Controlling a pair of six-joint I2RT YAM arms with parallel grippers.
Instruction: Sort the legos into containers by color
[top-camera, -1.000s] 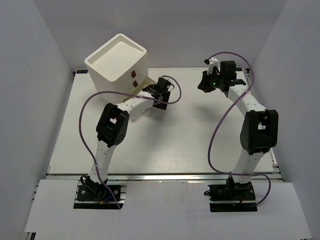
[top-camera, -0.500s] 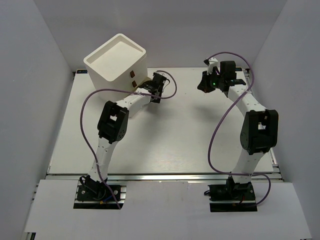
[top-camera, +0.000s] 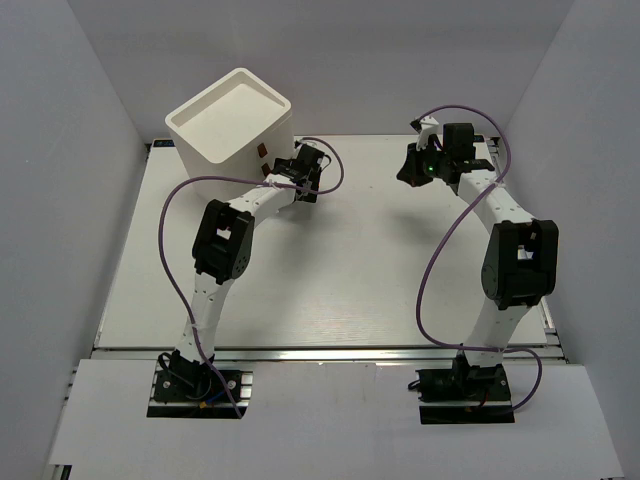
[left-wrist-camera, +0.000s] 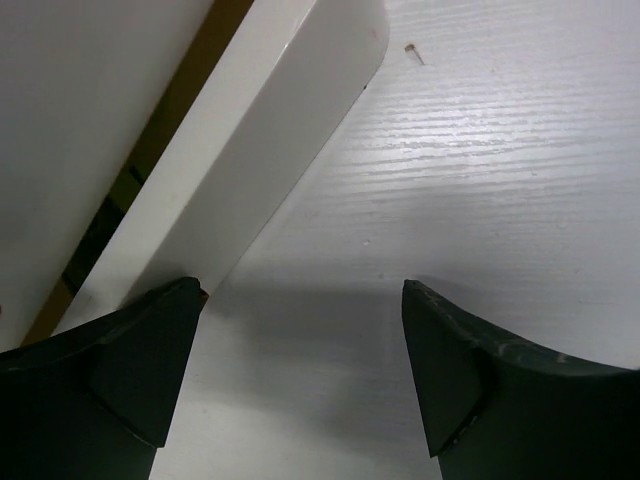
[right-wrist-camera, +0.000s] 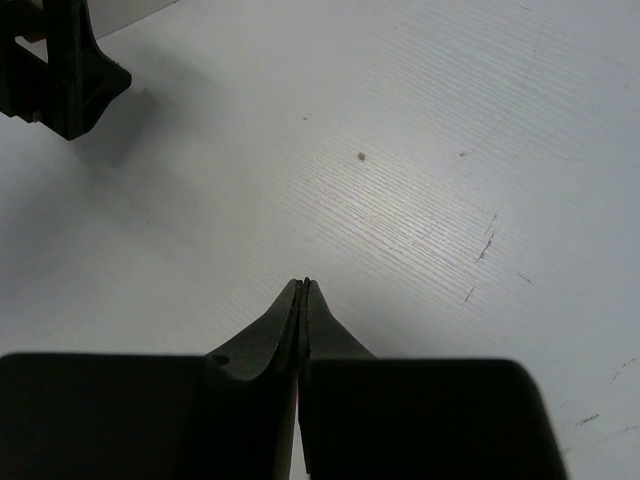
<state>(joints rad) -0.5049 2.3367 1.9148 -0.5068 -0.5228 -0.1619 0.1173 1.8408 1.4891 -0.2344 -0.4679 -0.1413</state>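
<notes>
- Left claw (left-wrist-camera: 300, 330), jaws wide and empty, sits beside the box (left-wrist-camera: 270, 150) lying just to its left (the nearer arm).
- Right claw (right-wrist-camera: 303, 290), closed, hangs well right.

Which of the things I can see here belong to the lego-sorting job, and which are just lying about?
Part of the job:
- white drawer box
- its brown pull tabs
- left claw, open, close beside the box
- legos: green ones show in the drawer's gap

Just there:
- right claw, shut, far from the box
- purple cables
- table
</notes>
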